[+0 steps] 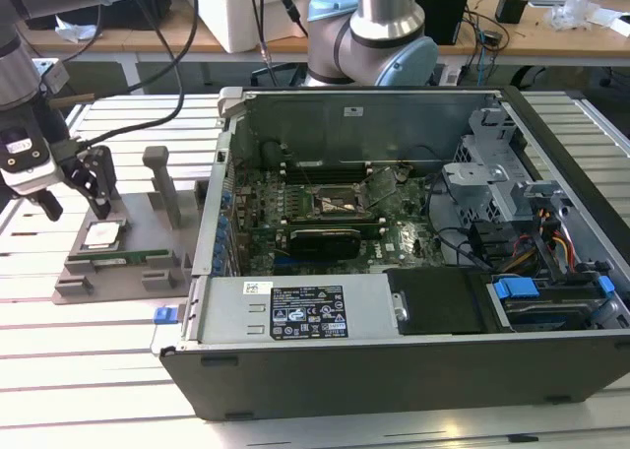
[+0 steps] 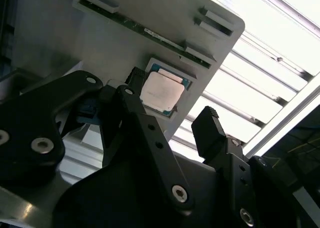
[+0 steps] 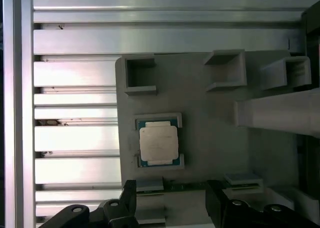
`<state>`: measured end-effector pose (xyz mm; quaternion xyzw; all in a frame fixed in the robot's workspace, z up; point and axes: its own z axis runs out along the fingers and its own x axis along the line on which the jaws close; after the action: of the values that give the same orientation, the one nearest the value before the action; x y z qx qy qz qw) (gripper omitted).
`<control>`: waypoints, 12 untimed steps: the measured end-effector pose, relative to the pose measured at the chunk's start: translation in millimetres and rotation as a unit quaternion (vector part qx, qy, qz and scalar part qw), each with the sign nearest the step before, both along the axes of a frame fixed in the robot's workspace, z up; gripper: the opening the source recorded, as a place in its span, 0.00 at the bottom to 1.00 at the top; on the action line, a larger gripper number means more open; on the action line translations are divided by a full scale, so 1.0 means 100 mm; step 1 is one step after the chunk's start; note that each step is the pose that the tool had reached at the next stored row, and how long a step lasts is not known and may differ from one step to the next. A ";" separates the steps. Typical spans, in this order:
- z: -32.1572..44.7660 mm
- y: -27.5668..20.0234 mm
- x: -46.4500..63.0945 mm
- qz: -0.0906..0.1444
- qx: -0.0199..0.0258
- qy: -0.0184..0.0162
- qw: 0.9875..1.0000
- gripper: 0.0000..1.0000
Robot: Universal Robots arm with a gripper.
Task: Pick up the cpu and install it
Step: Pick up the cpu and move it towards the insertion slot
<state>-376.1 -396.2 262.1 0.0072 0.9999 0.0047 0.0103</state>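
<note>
Cpu (image 3: 158,143) sits flat in its holder (image 3: 215,138) with your claw (image 3: 171,187) open over it, so square up to its edges and drop straight before squeezing.

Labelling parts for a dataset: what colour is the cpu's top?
The cpu has a pale silvery top edged in blue-green, clearest in the first wrist view.

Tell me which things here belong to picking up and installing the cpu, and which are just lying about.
Job in hand:
- small square silvery cpu
- black gripper, open, near it
- grey plastic holder block the cpu sits in
- square socket inside the open black computer case

Lying about:
- long green memory stick
- small blue clip
</note>
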 end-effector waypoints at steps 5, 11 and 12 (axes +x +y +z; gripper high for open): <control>-0.063 0.000 0.00 0.000 0.000 0.000 1.000 0.66; -0.110 0.000 0.00 0.000 0.000 0.000 1.000 0.66; -0.119 0.000 0.00 0.000 0.000 0.000 1.000 0.66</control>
<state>-375.7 -396.2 250.3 0.0072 0.9999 0.0047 0.0104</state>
